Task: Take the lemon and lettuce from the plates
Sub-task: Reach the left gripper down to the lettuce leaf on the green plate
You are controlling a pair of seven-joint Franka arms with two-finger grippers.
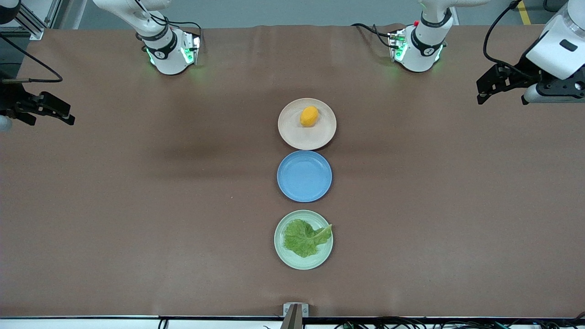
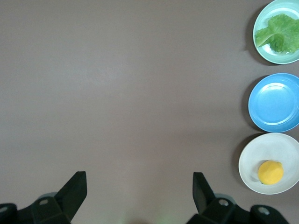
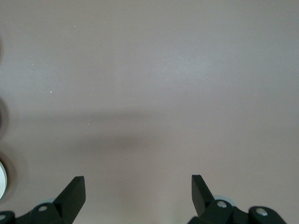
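Note:
The lemon (image 1: 309, 116) lies on the beige-pink plate (image 1: 291, 132), the plate farthest from the front camera. The lettuce (image 1: 304, 237) lies on the mint green plate (image 1: 279, 250), the nearest one. My left gripper (image 1: 481, 93) is open and empty over bare table at the left arm's end. Its wrist view (image 2: 139, 186) shows the lemon (image 2: 270, 172), its plate (image 2: 273, 148), the lettuce (image 2: 280, 38) and the green plate (image 2: 275, 59) well off to one side. My right gripper (image 1: 69, 118) is open and empty over bare table at the right arm's end, as its wrist view (image 3: 138, 189) shows.
A blue plate (image 1: 304, 176) with nothing on it sits between the two other plates; it also shows in the left wrist view (image 2: 275, 101). A sliver of a pale plate (image 3: 2, 179) shows at the right wrist view's edge. A brown cloth (image 1: 137, 205) covers the table.

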